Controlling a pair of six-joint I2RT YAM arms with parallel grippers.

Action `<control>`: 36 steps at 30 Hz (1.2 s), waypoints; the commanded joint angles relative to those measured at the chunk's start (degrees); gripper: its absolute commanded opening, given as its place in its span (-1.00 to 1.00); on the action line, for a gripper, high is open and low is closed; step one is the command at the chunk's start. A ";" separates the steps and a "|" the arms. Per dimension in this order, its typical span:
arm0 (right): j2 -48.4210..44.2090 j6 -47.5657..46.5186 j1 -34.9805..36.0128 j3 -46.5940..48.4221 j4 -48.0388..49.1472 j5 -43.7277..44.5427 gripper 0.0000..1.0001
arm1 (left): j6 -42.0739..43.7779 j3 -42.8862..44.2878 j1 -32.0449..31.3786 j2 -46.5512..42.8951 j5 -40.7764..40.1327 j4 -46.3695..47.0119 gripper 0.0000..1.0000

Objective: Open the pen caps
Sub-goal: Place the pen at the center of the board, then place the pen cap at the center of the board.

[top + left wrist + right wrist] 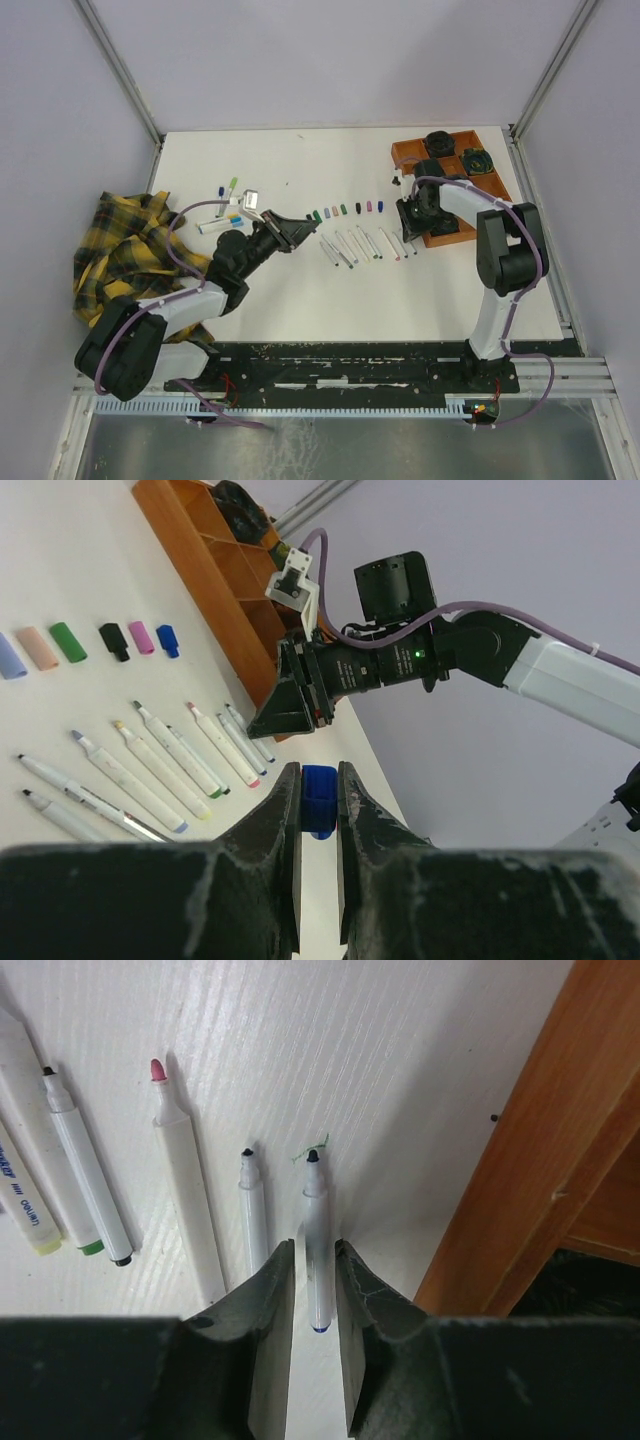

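My left claw (320,780) is clenched on a small blue plastic pen cap (319,802), held clear of the white surface (60,710). My right claw (315,1260) straddles a thin white uncapped pen barrel (317,1220) lying on the surface; can't tell if it pinches or only brackets it. Reads as the set-down step. Next: lay this cap by the row of loose coloured caps (345,209) ahead of my left claw.

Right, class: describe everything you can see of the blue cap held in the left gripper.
The blue cap is a short, stubby cylinder of shiny, deep blue plastic. It is pinched between the two dark fingers of the left gripper, which press on its opposite sides, with its upper end about level with the fingertips. Nothing else touches it. Which end is open cannot be made out.
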 commanded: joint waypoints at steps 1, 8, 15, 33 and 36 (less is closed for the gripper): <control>-4.88 1.07 -0.47 1.48 0.40 -2.51 -0.41 | 0.32 3.96 -2.29 2.22 0.43 2.58 -0.94; -10.16 0.36 -1.62 1.54 -0.08 -5.65 -0.39 | 4.01 10.49 -6.61 7.88 -2.78 -3.50 -0.95; -18.27 -2.36 -4.90 0.94 -0.09 -11.98 -0.39 | 8.36 23.93 -11.50 17.52 -8.85 -16.23 -0.94; -30.29 -1.22 -15.18 -3.03 4.82 -22.12 -0.39 | 12.76 87.78 -21.02 56.84 -41.33 -75.75 -0.94; -30.40 -0.88 -15.73 -3.15 5.01 -22.43 -0.39 | 13.89 98.92 -21.08 65.12 -42.96 -82.32 -0.94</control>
